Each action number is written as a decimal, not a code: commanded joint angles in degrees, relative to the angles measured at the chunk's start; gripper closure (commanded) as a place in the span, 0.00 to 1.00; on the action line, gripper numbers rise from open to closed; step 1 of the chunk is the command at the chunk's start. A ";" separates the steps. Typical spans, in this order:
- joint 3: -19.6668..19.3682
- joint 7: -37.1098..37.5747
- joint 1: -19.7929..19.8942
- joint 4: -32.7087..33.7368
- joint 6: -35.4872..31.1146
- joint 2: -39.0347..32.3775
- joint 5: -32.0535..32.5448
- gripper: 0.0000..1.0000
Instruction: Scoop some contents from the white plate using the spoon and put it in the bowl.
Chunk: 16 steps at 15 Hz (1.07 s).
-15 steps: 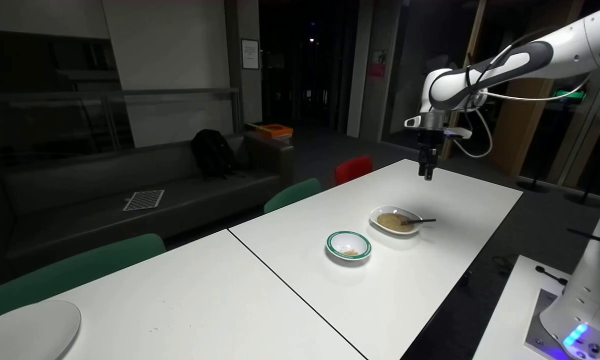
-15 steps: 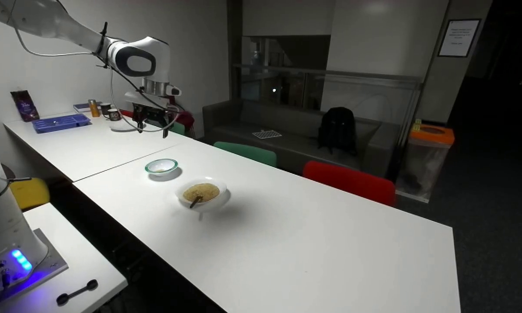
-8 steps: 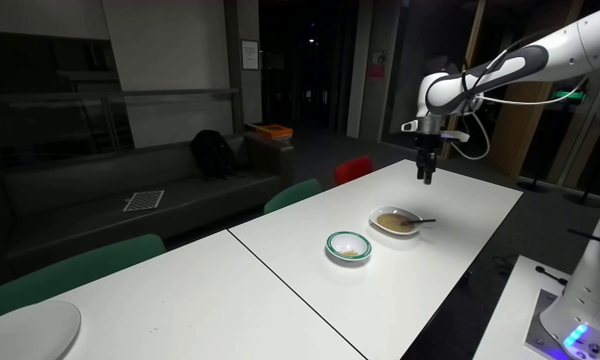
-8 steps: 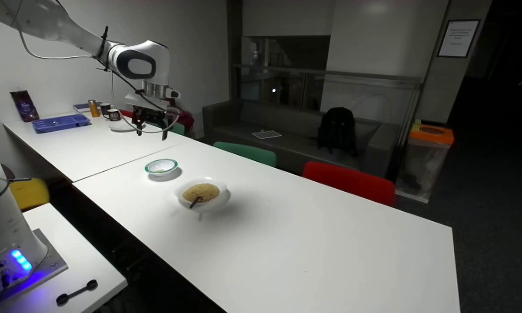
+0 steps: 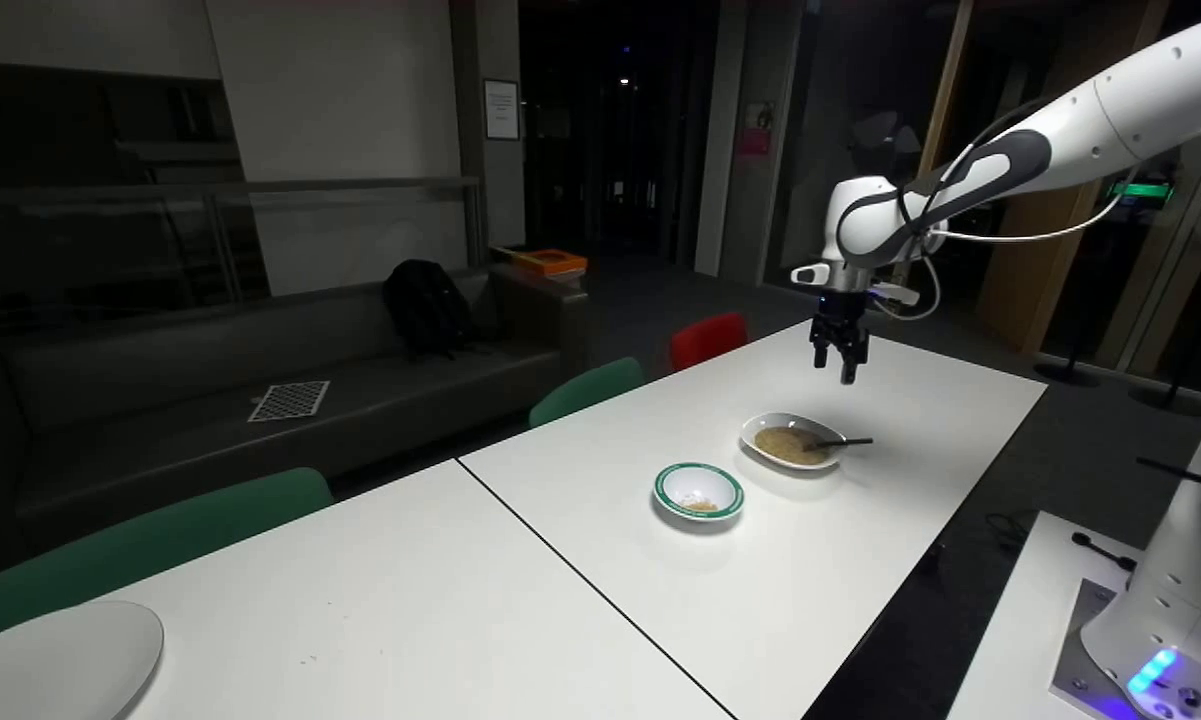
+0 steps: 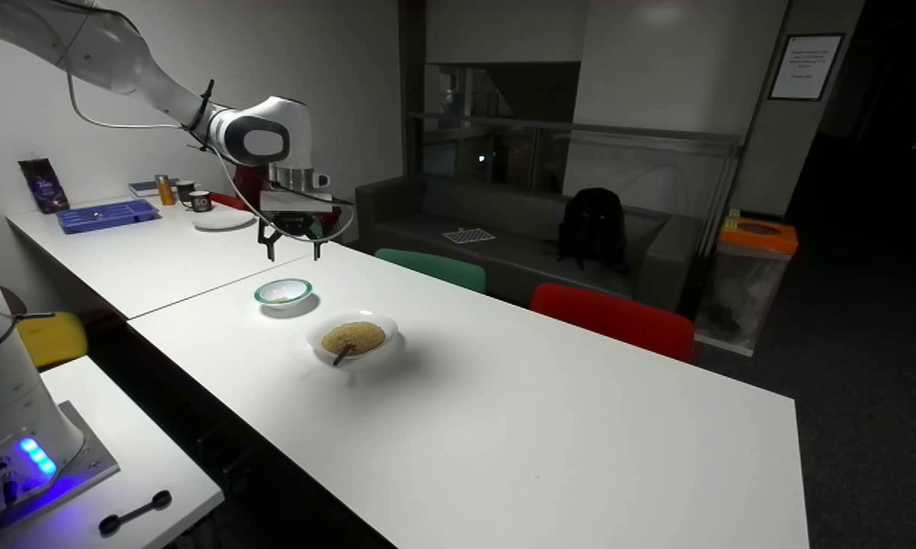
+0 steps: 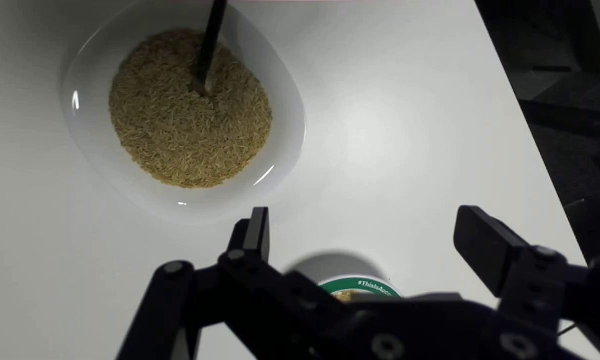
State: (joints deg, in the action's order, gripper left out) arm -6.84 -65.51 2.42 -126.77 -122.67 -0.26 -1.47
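Note:
The white plate holds tan-brown grains; its pale rim shows in both exterior views point(image 5: 752, 432) point(image 6: 391, 329) and in the wrist view point(image 7: 282, 125). The spoon looks dark. Its head is in the grains and its handle point(image 5: 845, 441) leans over the rim; it also shows in the wrist view point(image 7: 211, 42). The green-rimmed bowl point(image 5: 680, 488) point(image 6: 286, 289) stands beside the plate with a few grains inside. In the wrist view the gripper hides most of the bowl point(image 7: 354, 284). My gripper point(image 5: 834, 370) point(image 6: 294, 257) point(image 7: 363, 215) is open and empty, above the table, apart from spoon, plate and bowl.
A larger white plate point(image 5: 70, 655) point(image 6: 225, 219) lies farther along the table. Behind it are a blue tray point(image 6: 107, 216), mugs point(image 6: 198, 201), an orange bottle point(image 6: 165, 191) and a purple bag point(image 6: 43, 185). Green point(image 6: 431, 268) and red point(image 6: 614, 320) chairs line one table edge.
The arm has come down, and my gripper is lower and has turned a little. In an exterior view it has also shifted toward the plate. The plate, spoon and bowl have not moved.

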 commanded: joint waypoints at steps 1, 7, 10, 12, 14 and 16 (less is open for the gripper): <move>-1.00 -8.97 3.19 -0.22 -5.10 -0.97 -2.26 0.00; -3.21 -16.23 7.42 -4.14 -11.87 -1.15 -11.95 0.00; -3.51 -15.66 8.19 -5.93 -14.14 -2.32 -14.47 0.00; -3.54 -15.55 8.55 -6.58 -13.73 -3.19 -14.55 0.00; -3.59 -14.95 9.00 -5.38 -9.32 -4.38 -13.70 0.00; -3.15 -13.97 8.80 -5.84 -10.07 -4.36 -12.88 0.00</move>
State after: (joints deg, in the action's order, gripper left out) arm -10.63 -79.61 10.60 -132.65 -132.75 -4.68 -14.48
